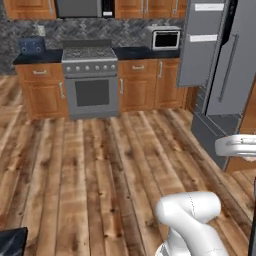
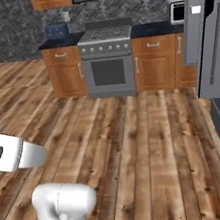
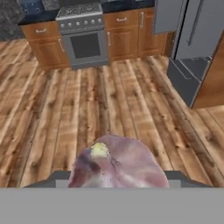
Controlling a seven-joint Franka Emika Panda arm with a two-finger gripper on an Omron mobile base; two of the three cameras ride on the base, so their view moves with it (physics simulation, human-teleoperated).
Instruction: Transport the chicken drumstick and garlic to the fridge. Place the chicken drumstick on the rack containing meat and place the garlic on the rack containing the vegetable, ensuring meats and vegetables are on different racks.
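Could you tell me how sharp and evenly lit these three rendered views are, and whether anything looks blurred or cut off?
Left base view: flat, even light, soft low-resolution edges, no glare on the grey steel oven. Right base view: same flat light, the tall grey fridge cropped by the right edge. Hand view: a pale pinkish-purple rounded lump looms large and slightly blurred at the bottom, partly cut off; the wooden plank floor behind stays fairly clear.

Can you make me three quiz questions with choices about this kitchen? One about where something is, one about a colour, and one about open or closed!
1. Where is the pinkish rounded lump?
A. in the gripper
B. on the stove
C. inside the fridge

2. What colour are the wooden cabinets?
A. blue
B. brown
C. white

3. The tall grey fridge has its left door:
A. swung open
B. shut
C. missing

Answers: 1 A, it sits at the gripper, high above the floor. 2 B, they look warm brown. 3 A, it angles outward.
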